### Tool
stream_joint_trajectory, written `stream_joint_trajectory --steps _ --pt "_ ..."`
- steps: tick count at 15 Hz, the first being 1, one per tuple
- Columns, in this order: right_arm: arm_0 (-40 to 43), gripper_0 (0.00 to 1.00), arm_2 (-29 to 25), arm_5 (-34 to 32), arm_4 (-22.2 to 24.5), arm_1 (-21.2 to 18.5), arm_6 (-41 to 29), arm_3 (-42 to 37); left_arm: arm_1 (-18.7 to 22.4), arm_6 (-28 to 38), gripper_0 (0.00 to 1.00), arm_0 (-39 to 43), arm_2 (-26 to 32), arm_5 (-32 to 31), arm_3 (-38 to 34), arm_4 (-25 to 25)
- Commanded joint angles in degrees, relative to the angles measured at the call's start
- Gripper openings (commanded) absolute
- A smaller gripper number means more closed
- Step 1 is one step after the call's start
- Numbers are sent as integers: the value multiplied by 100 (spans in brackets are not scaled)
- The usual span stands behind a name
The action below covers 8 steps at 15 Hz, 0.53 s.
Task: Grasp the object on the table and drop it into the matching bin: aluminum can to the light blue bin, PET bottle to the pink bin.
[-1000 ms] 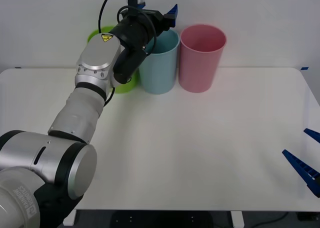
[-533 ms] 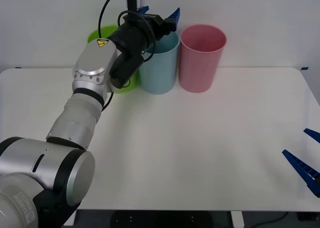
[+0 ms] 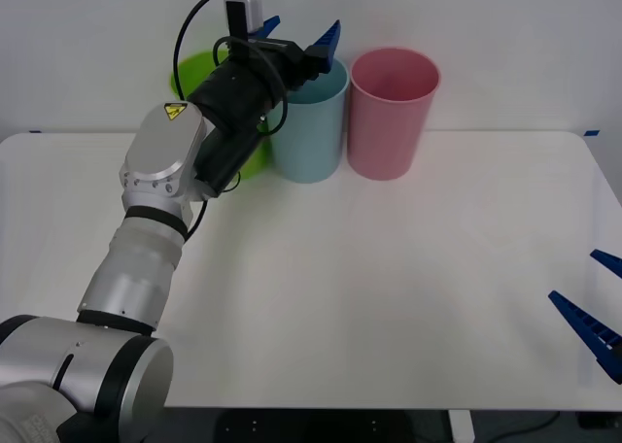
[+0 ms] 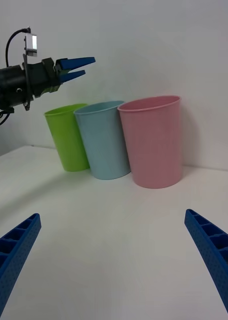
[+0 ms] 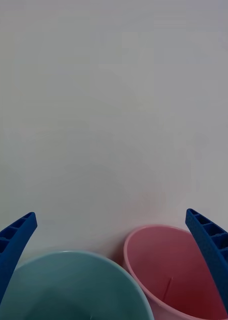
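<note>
My left gripper hovers open and empty above the rim of the light blue bin. In the right wrist view it hangs high over the bins. From the left wrist view its fingers frame the mouths of the light blue bin and the pink bin. The pink bin stands just right of the blue one. The aluminum can and the PET bottle are out of view. My right gripper waits open at the right edge of the table.
A lime green bin stands left of the light blue bin, partly behind my left arm. All three bins, with the pink one and the green one, line the table's far edge against a white wall.
My left gripper has drawn back to the left above the light blue bin, staying open. The right arm has not moved.
</note>
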Motion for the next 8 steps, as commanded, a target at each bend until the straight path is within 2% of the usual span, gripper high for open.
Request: stream_joint_trajectory --steps 1,8 --pt "0 100 0 0 0 0 0 0 112 -55 100 556 0 -282 -596 199" --pt "0 100 0 0 0 0 0 0 736 -99 100 2402 -141 -554 -2591 955"
